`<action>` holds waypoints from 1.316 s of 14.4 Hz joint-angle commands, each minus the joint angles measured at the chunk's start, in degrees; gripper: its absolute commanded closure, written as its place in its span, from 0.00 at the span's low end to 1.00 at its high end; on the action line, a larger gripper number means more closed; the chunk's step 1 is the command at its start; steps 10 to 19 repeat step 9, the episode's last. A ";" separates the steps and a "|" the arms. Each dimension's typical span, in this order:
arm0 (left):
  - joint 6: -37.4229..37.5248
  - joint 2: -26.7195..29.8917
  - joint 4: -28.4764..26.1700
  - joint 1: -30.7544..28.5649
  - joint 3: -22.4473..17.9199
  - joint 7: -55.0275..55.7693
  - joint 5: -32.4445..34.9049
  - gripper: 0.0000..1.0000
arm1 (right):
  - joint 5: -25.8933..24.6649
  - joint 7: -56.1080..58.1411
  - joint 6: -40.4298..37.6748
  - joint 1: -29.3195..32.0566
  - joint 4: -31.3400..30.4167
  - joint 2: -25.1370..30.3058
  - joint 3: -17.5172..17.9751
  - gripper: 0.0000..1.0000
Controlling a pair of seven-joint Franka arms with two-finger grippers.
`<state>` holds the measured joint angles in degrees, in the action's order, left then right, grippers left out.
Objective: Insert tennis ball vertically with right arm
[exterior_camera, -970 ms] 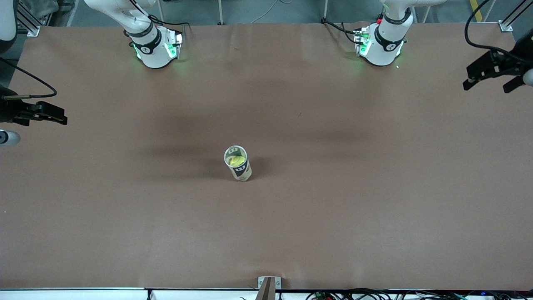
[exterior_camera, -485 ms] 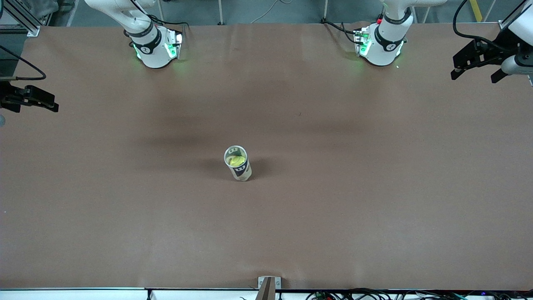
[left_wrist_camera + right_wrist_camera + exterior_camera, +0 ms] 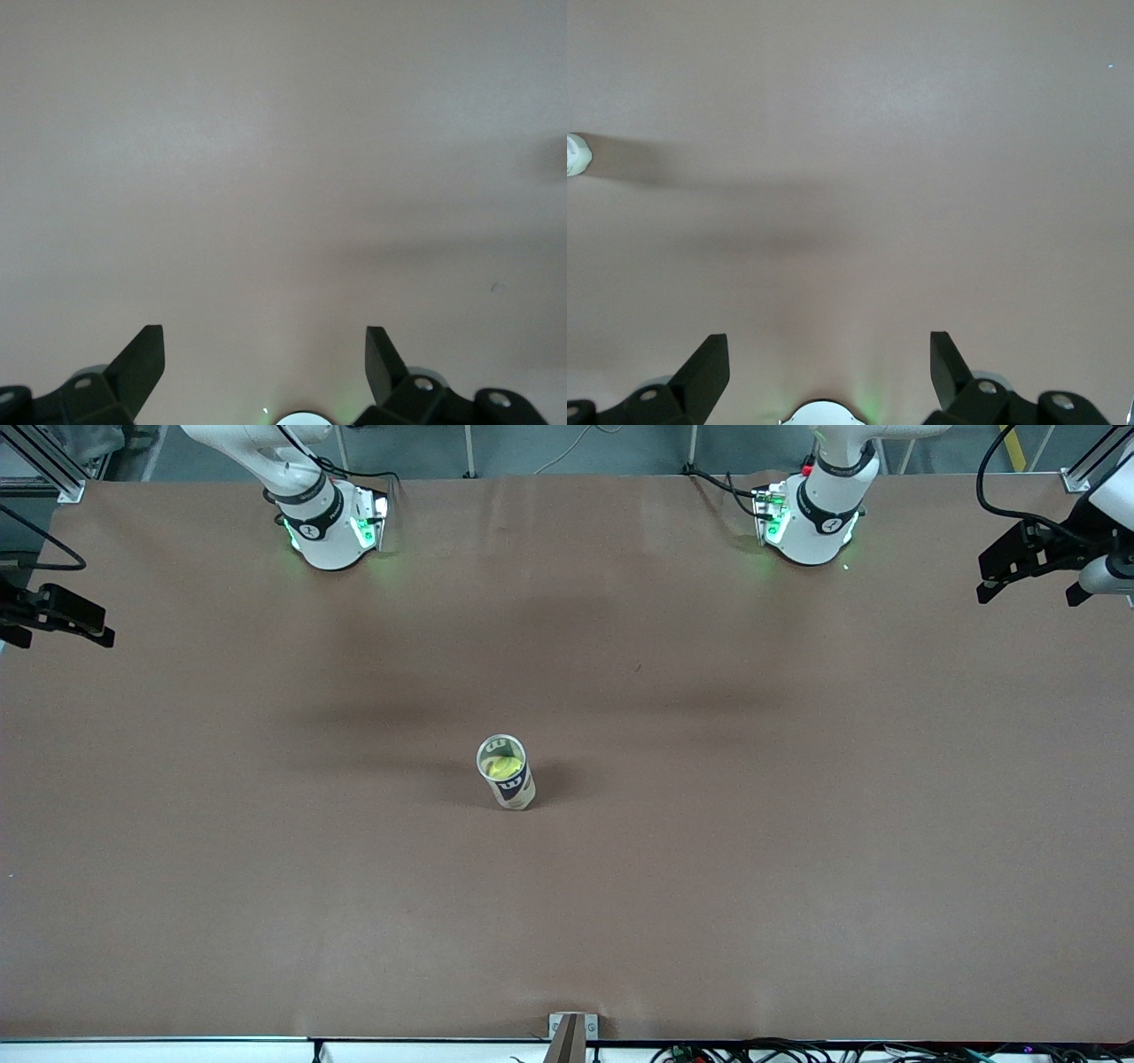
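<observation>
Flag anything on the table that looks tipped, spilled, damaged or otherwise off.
Nothing stands out. The can stands upright mid-table with the ball inside it. The right gripper and left gripper are open and empty over their own ends of the table.

Front view high, facing arms; wrist views down onto table (image 3: 797, 886).

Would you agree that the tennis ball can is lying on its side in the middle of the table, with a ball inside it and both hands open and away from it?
Not quite: the tennis ball can stands upright, its open mouth facing up, as the front view shows. The rest holds: a yellow tennis ball sits inside, and the right hand and left hand are both open over the table's ends.
</observation>
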<state>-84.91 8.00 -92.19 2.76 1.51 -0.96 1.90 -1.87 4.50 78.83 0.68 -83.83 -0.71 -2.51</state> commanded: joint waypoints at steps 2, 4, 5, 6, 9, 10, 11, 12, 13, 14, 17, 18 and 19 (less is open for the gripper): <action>0.35 -1.85 2.80 -0.12 -0.19 -0.62 0.56 0.00 | 0.82 -0.55 -0.34 0.64 -2.83 4.13 1.45 0.00; 0.35 -1.76 3.15 -0.12 -0.19 -0.62 0.56 0.00 | 0.82 -0.55 -0.16 0.38 -2.83 4.40 1.36 0.00; 0.35 -1.76 3.15 -0.12 -0.28 -0.71 0.56 0.00 | 0.82 -0.55 0.27 0.46 -2.83 4.40 1.28 0.00; 0.35 -1.76 3.15 -0.12 -0.46 -0.71 0.48 0.00 | 0.82 -0.55 0.71 0.47 -2.83 4.32 1.19 0.00; 0.44 -1.85 3.15 -0.12 -0.46 -0.62 -0.57 0.00 | 0.99 -0.38 0.55 0.55 -2.65 4.67 1.10 0.00; 0.44 -1.85 3.15 -0.12 -0.46 -0.62 -0.57 0.00 | 0.99 -0.38 0.55 0.55 -2.65 4.67 1.10 0.00; 0.44 -1.85 3.15 -0.12 -0.46 -0.62 -0.57 0.00 | 0.99 -0.38 0.55 0.55 -2.65 4.67 1.10 0.00; 0.44 -1.85 3.15 -0.12 -0.46 -0.62 -0.57 0.00 | 0.99 -0.38 0.55 0.55 -2.65 4.67 1.10 0.00; 0.44 -1.85 3.15 -0.12 -0.46 -0.62 -0.57 0.00 | 0.99 -0.38 0.55 0.55 -2.65 4.67 1.10 0.00; 0.44 -1.85 3.15 -0.12 -0.46 -0.62 -0.57 0.00 | 0.99 -0.38 0.55 0.55 -2.65 4.67 1.10 0.00; 0.44 -1.85 3.15 -0.12 -0.46 -0.62 -0.57 0.00 | 0.99 -0.38 0.55 0.55 -2.65 4.67 1.10 0.00; 0.44 -1.85 3.15 -0.12 -0.46 -0.62 -0.57 0.00 | 0.99 -0.38 0.55 0.55 -2.65 4.67 1.10 0.00; 0.44 -1.85 3.15 -0.12 -0.46 -0.62 -0.57 0.00 | 0.99 -0.38 0.55 0.55 -2.65 4.67 1.10 0.00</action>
